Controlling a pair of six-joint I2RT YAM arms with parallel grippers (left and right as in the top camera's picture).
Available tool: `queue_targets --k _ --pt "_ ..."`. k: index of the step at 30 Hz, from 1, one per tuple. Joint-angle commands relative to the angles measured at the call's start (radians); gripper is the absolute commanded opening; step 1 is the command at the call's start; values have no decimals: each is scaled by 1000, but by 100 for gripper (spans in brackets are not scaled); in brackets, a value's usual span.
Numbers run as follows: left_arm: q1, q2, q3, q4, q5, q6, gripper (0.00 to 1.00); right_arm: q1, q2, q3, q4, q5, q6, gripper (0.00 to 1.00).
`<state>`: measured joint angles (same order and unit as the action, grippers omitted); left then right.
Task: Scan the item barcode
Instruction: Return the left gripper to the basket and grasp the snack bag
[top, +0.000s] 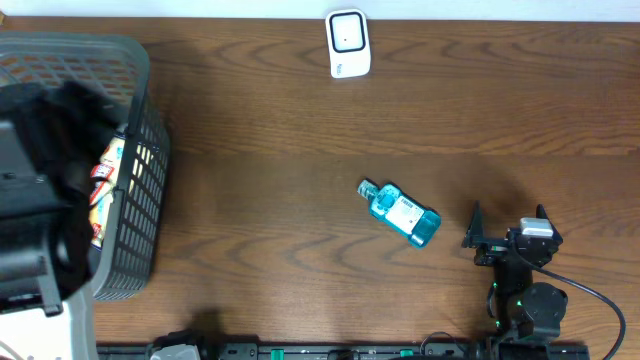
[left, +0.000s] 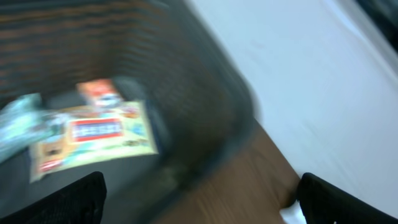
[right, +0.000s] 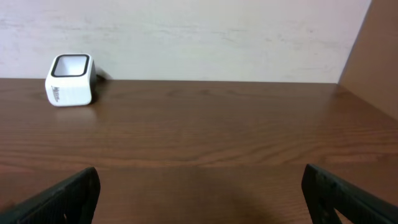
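Teal bottle (top: 400, 212) flat just left of right gripper (top: 508, 225) (wide open, empty), placed for pickup; left gripper (left: 199, 202) likewise; scanner (top: 348, 43) ahead.

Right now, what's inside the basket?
A flat yellow packet, an orange packet and a pale packet lie in the basket, blurred in the left wrist view. Overhead, the left arm covers most of the inside, hiding the rest.

Bare table (top: 280, 140) rings the bottle (top: 402, 214); the basket (top: 140, 200) walls off the left side.
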<state>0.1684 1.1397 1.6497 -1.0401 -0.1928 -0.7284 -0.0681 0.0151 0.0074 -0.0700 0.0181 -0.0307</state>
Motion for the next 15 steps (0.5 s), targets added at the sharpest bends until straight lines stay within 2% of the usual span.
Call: queue_targets --k 1,8,15 --pt "161 48 18 -63 -10 -175 98 -5 -2 -2 -2 -2 -8 99" --pt "359 243 15 -225 -9 -320 98 -5 -2 -2 -2 -2 -8 99" --pt "383 437 -23 -251 -9 -320 99 -5 -2 -2 -2 -2 -8 99"
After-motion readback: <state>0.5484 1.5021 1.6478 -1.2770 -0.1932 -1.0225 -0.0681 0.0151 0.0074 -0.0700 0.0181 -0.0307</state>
